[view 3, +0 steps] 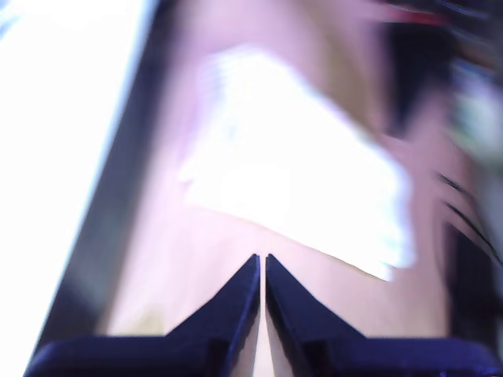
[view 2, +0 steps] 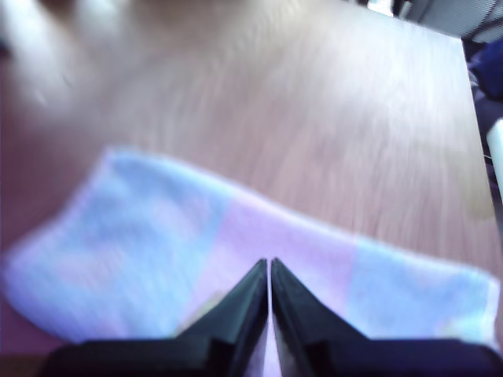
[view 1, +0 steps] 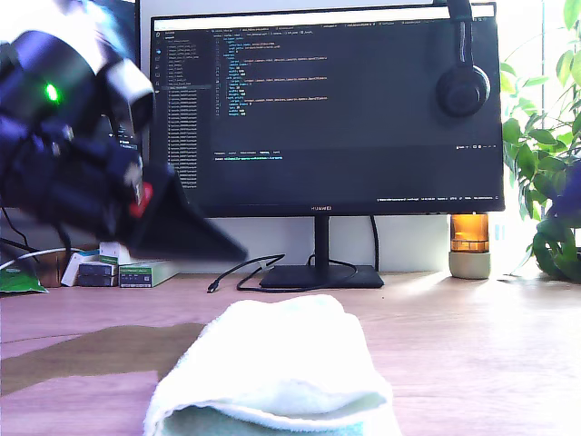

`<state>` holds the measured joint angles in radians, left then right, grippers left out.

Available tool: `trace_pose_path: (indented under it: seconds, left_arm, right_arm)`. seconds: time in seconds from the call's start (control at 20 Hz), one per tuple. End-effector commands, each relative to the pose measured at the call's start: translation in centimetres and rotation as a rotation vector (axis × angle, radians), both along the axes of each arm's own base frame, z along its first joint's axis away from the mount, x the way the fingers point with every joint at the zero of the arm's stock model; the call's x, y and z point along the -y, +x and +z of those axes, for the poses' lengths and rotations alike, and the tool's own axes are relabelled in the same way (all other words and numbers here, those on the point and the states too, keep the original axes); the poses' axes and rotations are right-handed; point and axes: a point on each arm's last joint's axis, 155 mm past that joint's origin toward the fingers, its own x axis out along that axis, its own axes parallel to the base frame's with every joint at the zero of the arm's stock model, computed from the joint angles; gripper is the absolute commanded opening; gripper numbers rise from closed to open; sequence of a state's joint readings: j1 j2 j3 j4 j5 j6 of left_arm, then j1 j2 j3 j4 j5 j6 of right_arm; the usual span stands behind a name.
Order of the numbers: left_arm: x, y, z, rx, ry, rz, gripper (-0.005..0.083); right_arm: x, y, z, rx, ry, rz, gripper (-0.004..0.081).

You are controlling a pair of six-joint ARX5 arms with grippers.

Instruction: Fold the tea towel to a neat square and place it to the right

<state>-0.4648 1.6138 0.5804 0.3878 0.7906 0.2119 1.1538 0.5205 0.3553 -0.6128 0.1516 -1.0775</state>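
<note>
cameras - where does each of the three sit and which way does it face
Exterior view: low at desk level, facing the monitor across the tea towel; one blurred arm shows at this view's left.
First wrist view: on my first tool, looking down over its shut tips at the towel.
Second wrist view: on my second tool, tips shut, above bare desk, towel beyond.
All three share the towel.

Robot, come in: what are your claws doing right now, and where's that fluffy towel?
My first claw shut, empty, above the tea towel. My second claw shut, empty, off the towel. Towel folded over on the desk. Nothing in the way.
</note>
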Motion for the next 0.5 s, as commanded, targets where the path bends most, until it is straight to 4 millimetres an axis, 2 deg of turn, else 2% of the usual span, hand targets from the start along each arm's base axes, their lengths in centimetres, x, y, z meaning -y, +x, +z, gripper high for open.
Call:
trace_pose_path:
  seconds: [0.0, 0.1, 0.2, 0.25, 0.4, 0.45]
  left_arm:
    - [-0.1, -0.7, -2.2, -0.062, 0.022, -0.01, -0.0021]
    - [-0.2, -1.1, -3.7, -0.104, 0.039, -0.014, -0.0021]
    - [-0.3, -1.3, -4.7, -0.131, 0.053, -0.014, -0.0021]
    - [-0.4, -1.3, -4.9, -0.138, 0.056, -0.014, -0.0021]
    - [-0.3, -1.4, -4.9, -0.139, 0.056, -0.014, -0.0021]
    - [-0.3, -1.4, -5.0, -0.139, 0.056, -0.014, -0.0021]
  right_arm:
    - [-0.1, -0.8, -1.6, -0.019, -0.076, 0.076, 0.0088]
    - [-1.2, -0.6, -2.0, 0.019, -0.105, 0.141, 0.0201]
    - [-2.2, 0.1, -2.3, 0.042, -0.115, 0.161, 0.023]
    - [-2.4, 0.6, -2.7, 0.043, -0.132, 0.159, 0.0237]
    - [-2.7, 0.9, -4.3, 0.035, -0.189, 0.212, 0.0379]
    - [-3.1, 1.3, -4.4, 0.051, -0.192, 0.222, 0.0391]
